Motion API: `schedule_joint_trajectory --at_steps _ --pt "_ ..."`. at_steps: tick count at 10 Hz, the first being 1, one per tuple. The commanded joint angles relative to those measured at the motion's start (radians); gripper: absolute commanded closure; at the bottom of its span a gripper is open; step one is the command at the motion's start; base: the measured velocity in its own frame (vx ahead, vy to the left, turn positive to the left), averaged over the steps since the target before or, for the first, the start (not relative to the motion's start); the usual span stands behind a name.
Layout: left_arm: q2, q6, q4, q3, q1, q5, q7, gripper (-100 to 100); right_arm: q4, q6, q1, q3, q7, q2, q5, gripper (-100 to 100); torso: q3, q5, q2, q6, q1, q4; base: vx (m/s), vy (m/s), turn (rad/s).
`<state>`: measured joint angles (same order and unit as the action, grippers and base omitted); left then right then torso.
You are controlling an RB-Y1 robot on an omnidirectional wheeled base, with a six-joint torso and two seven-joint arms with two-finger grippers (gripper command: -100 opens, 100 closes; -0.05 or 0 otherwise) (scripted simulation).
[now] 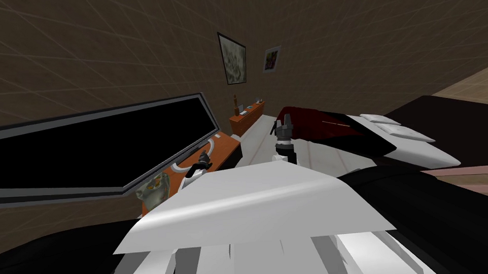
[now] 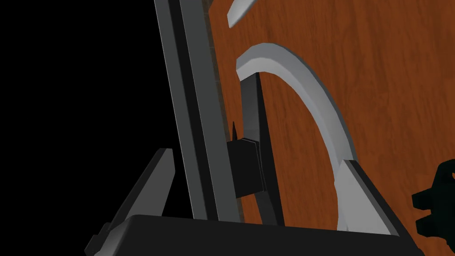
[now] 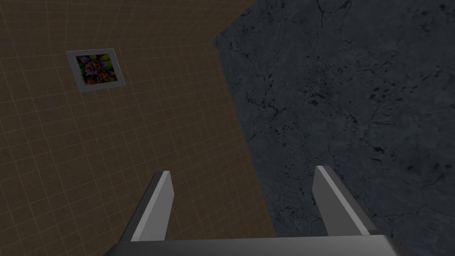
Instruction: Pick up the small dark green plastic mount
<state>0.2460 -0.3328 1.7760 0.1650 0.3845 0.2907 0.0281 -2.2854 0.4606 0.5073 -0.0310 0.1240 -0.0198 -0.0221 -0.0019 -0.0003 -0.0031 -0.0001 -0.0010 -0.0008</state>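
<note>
Nearly black-green mount [image 2: 440, 195] — lumpy, on wood-grain desktop [image 2: 377, 89].

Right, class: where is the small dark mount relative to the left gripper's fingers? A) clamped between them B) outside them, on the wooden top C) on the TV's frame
B: the left wrist view shows the small dark mount on the wooden top, outside the open left gripper, beyond one finger.
</note>
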Motion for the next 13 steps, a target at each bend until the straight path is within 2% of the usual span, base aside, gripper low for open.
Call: schedule_joint_trajectory --at_steps 1,2,3,4,5,6,7,8,9,10,11,12,13 --pt "0.009 -0.036 -0.017 0.007 -0.002 0.009 0.011 -100 0.000 0.000 0.000 0.000 0.000 0.000 0.000 0 0.000 0.000 0.000 0.000 0.000 0.000 0.041 -0.012 -0.018" --pt "0.020 -0.070 -0.054 0.020 -0.016 0.018 0.028 -100 0.000 0.000 0.000 0.000 0.000 0.000 0.000 0 0.000 0.000 0.001 0.000 0.000 0.000 0.058 -0.027 -0.028" --pt "0.020 -0.085 -0.054 0.020 -0.016 0.018 0.028 -100 0.000 0.000 0.000 0.000 0.000 0.000 0.000 0 0.000 0.000 0.000 0.000 -0.001 0.000 0.048 -0.023 -0.017" --pt "0.031 -0.119 -0.091 0.033 -0.030 0.028 0.046 -100 0.000 0.000 0.000 0.000 0.000 0.000 0.000 0 0.000 0.000 0.000 0.000 -0.001 0.000 0.039 -0.011 -0.036" --pt "0.031 -0.133 -0.091 0.033 -0.030 0.028 0.046 -100 0.000 0.000 0.000 0.000 0.000 0.000 0.000 0 0.000 0.000 0.001 0.000 0.000 0.000 0.036 -0.002 -0.016" --pt "0.041 -0.171 -0.129 0.046 -0.045 0.036 0.065 -100 0.000 0.000 0.000 0.000 0.000 0.000 0.000 0 0.001 0.000 0.001 0.000 0.001 0.000 0.043 -0.009 -0.030" --pt "0.041 -0.179 -0.129 0.046 -0.045 0.036 0.065 -100 0.000 0.000 0.000 0.000 0.000 0.000 0.000 0 0.000 0.000 0.001 0.000 0.001 0.000 0.036 -0.006 -0.015" --pt "0.051 -0.224 -0.167 0.058 -0.060 0.043 0.083 -100 0.000 0.000 0.000 0.000 0.000 0.000 0.000 0 0.000 0.000 0.001 0.000 0.001 0.000 0.045 -0.003 -0.034" --pt "0.051 -0.224 -0.167 0.058 -0.060 0.043 0.083 -100 0.000 0.000 0.000 0.000 0.000 0.000 0.000 0 0.000 0.000 0.001 0.000 0.001 0.000 0.038 -0.001 -0.013" --pt "0.061 -0.261 -0.204 0.070 -0.075 0.050 0.102 -100 0.000 0.000 0.000 0.000 0.000 0.000 0.000 0 0.001 0.000 0.001 0.000 0.001 0.000 0.045 -0.003 -0.029" --pt "0.061 -0.267 -0.204 0.070 -0.075 0.050 0.102 -100 0.000 0.000 0.000 0.000 0.000 0.000 0.000 0 0.000 0.000 0.001 0.000 0.001 0.000 0.035 -0.001 -0.016" --pt "0.071 -0.304 -0.242 0.081 -0.091 0.056 0.120 -100 0.000 0.000 0.000 0.000 0.000 0.000 0.000 0 0.001 0.000 0.001 0.000 0.001 0.000 0.033 0.004 -0.028" --pt "0.071 -0.309 -0.242 0.081 -0.091 0.056 0.120 -100 0.000 0.000 0.000 0.000 0.000 0.000 0.000 0 0.001 0.000 0.001 0.000 0.001 0.000 0.025 0.005 -0.013"
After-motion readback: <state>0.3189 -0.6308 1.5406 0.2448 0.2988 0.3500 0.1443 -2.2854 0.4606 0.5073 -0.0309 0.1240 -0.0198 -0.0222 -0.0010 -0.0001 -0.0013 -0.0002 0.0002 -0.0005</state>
